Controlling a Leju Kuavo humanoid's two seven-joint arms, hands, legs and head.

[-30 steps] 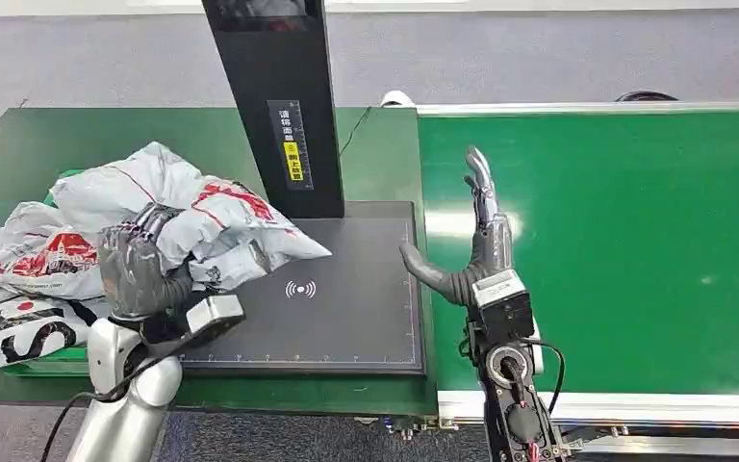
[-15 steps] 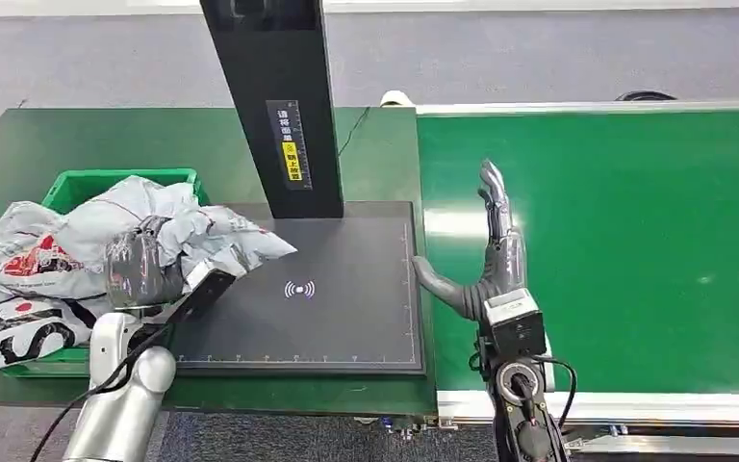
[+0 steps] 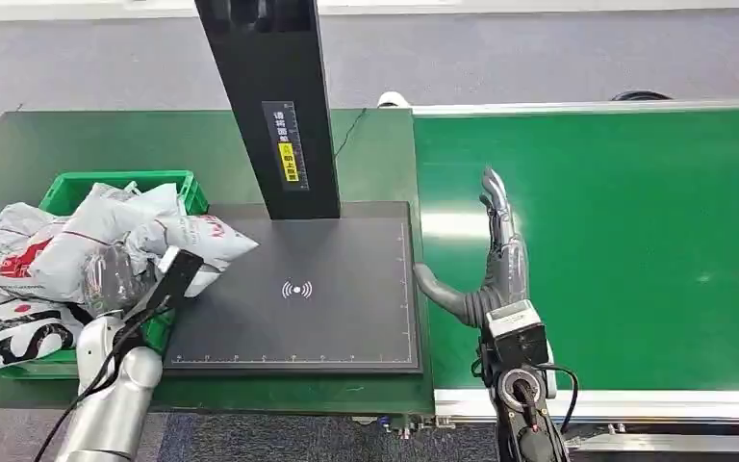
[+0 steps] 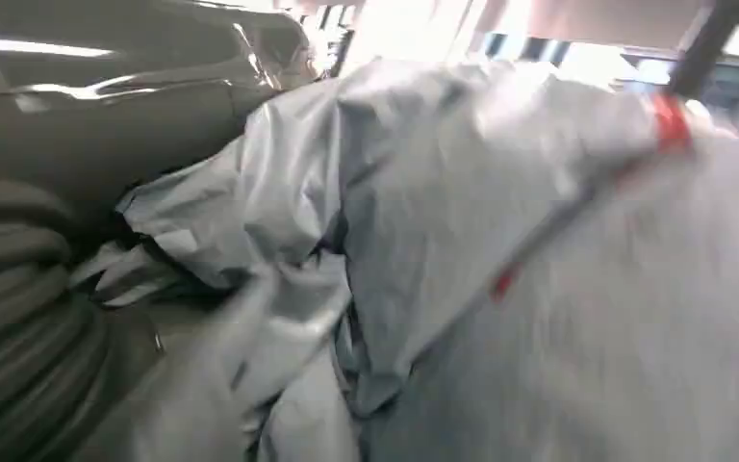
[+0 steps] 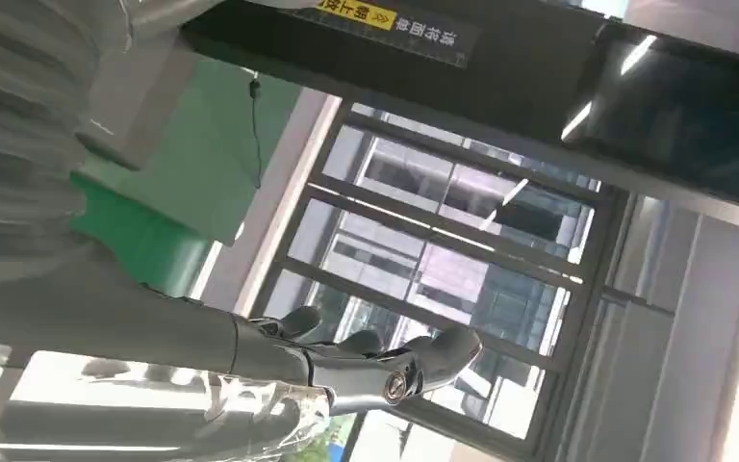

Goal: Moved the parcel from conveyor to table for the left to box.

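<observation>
A crumpled grey parcel [image 3: 130, 231] with red print hangs over the right rim of the green box [image 3: 120, 178], one corner still above the black scanner pad [image 3: 337, 327]. My left hand [image 3: 111, 279] grips it from below. In the left wrist view the parcel's grey film [image 4: 500, 241] lies close against that hand [image 4: 19, 289]. My right hand [image 3: 496, 260] stands open at the left edge of the green conveyor [image 3: 635, 241], fingers straight and pointing away, thumb out toward the pad. The right wrist view shows its fingers [image 5: 366, 371] stretched out, holding nothing.
Several other grey parcels [image 3: 10, 327] are heaped in the green box and spill over its left side. A black post [image 3: 269, 106] with a yellow label rises from the back of the scanner pad. The green table [image 3: 77, 135] runs behind the box.
My left hand has carried the parcel leftward off the scanner pad to the green box. The right hand has drawn back slightly toward me along the conveyor edge.
</observation>
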